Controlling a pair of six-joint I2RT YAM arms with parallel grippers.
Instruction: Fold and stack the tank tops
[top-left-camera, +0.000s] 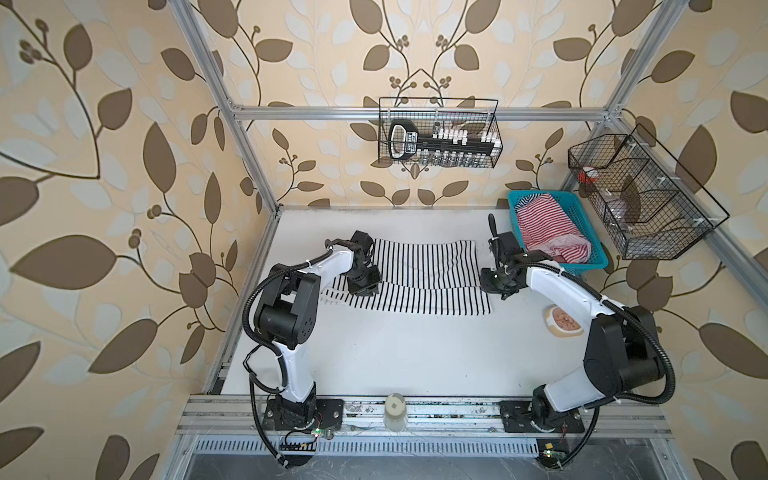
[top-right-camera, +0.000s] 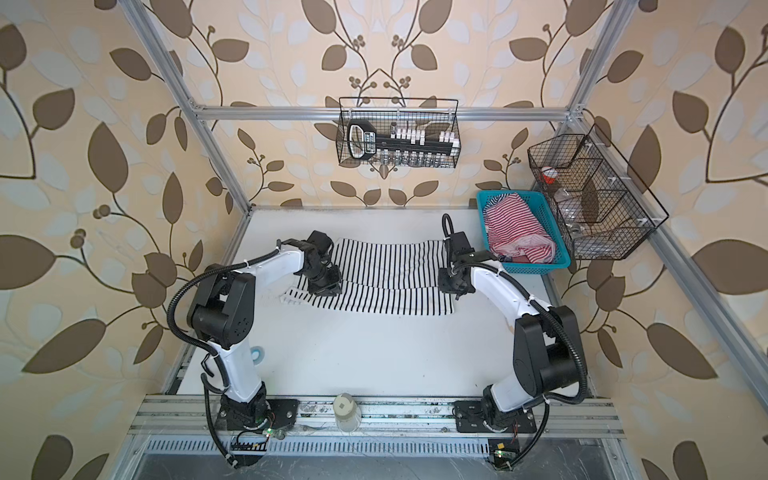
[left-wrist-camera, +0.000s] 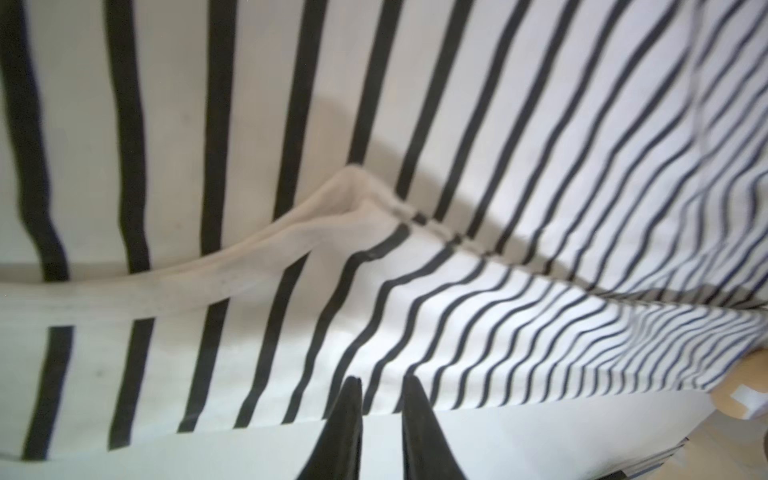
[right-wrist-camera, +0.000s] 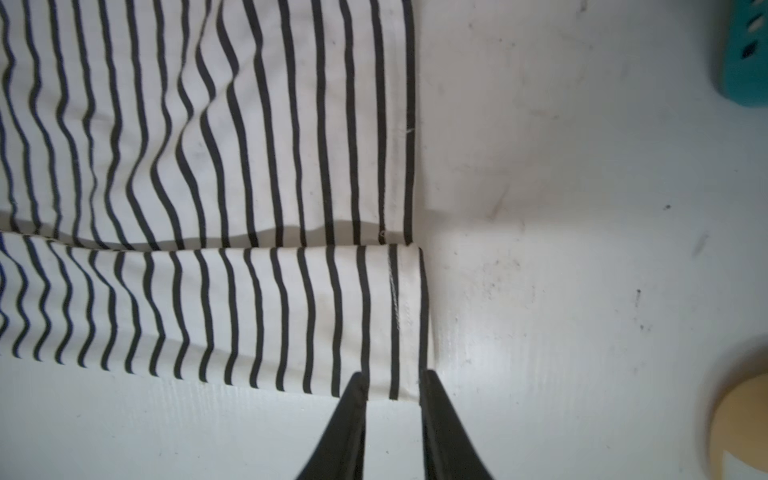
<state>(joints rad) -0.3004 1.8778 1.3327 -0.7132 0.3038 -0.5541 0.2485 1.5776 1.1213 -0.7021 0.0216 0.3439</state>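
On the back wall, at twelve o'clock from the table's middle, a wire basket (top-left-camera: 438, 133) holds a black tool with a white label; its writing is too small to read, and no other lettering shows anywhere. A second wire basket (top-left-camera: 640, 195) at two o'clock holds something red and white that cannot be made out.

Both top views cut off the left end of the black-striped tank top (top-left-camera: 419, 274) behind the left arm. At four o'clock a round tan object (top-left-camera: 561, 320) sits half hidden under the right arm, and a small jar (top-left-camera: 395, 411) stands on the front rail at six o'clock.

The black-striped tank top lies at the centre of the white table (top-left-camera: 395, 353), spread wide from nine to three o'clock, its near long edge folded over onto itself so a band of doubled cloth runs along the front. Its stripes are thin and black on white; the cloth ripples slightly near the fold. The red-striped tank top (top-left-camera: 548, 232) lies crumpled in the teal basket (top-left-camera: 598, 266) at two o'clock.

The left gripper (left-wrist-camera: 380, 384) hangs at the folded band's left end, jaws slightly parted, tips over the hem with nothing pinched between them. The right gripper (right-wrist-camera: 392, 380) hangs at the band's right corner, jaws likewise a little apart, cloth showing between the tips but not clamped.
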